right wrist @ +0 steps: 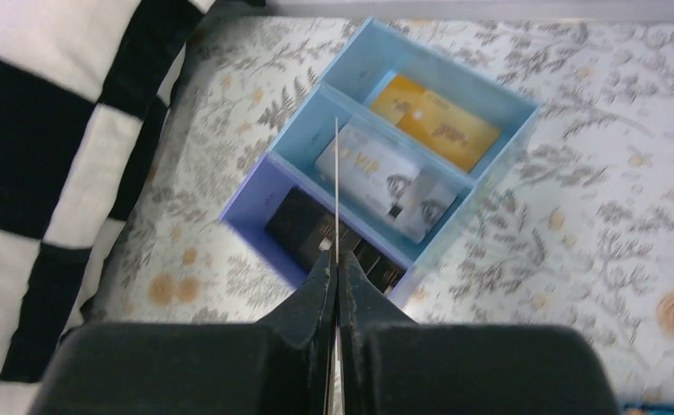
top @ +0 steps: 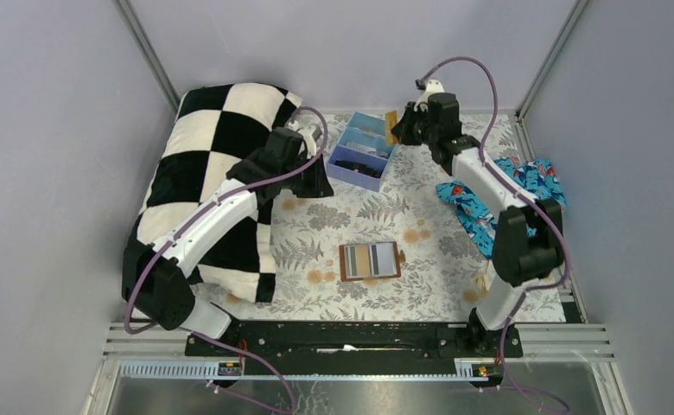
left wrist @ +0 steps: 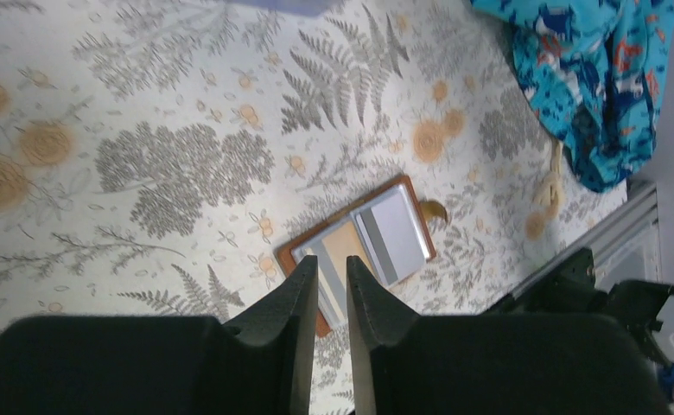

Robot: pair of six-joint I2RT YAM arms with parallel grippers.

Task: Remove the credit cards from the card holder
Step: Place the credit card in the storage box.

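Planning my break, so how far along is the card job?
Done: a gold card and a grey card lie in the blue tray. In hand: the right end effector pinches a thin card above it. Remaining: the card holder lies open with cards showing.

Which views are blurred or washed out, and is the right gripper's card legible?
Top external: sharp, even light, soft shadows. Left wrist: cloth smeared in the top right corner; card holder soft, its pale grey card glaring. Right wrist: blue tray fairly clear; the credit card in the right gripper shows edge-on, a thin line, unreadable.
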